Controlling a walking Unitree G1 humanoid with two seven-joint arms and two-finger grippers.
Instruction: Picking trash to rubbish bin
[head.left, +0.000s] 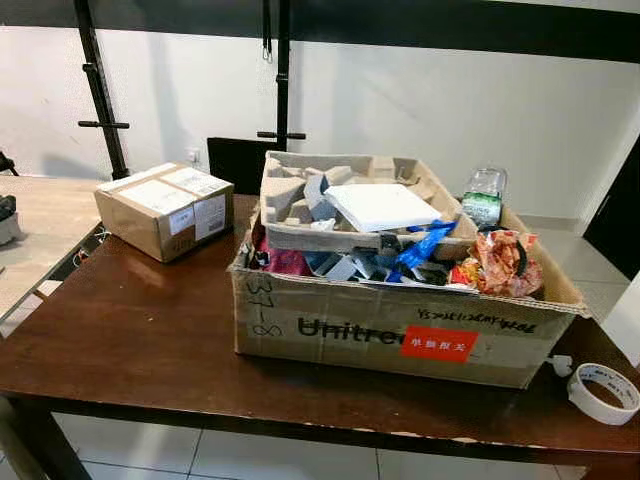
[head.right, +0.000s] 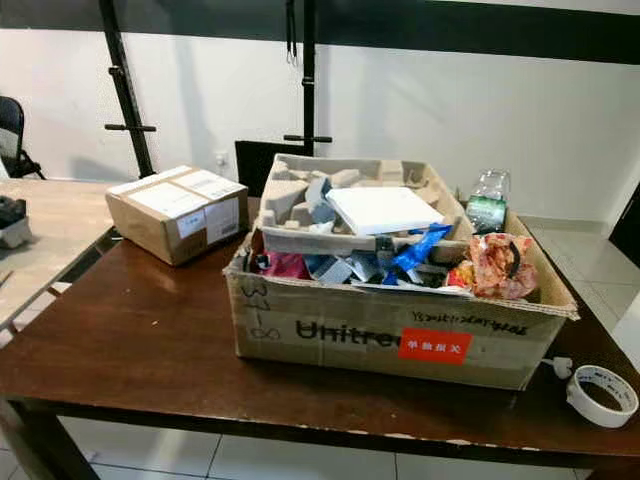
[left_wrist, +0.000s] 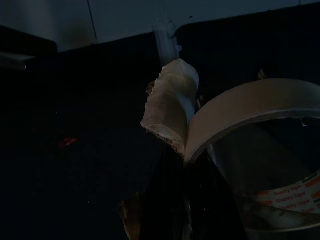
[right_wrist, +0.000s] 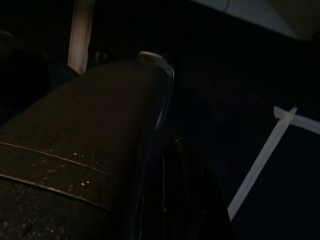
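Table edge: dark wooden table (head.left: 130, 350) before me.
Trash: cardboard box (head.left: 400, 335) full of it, mid-table.
Left wrist: tape roll (left_wrist: 260, 130) close by; my grip unclear.
Right grip: cannot tell.

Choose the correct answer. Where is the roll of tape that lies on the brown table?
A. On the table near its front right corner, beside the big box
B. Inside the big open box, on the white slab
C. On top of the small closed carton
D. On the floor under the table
A: the roll of tape lies flat on the brown table near its front right corner, just outside the big open box.
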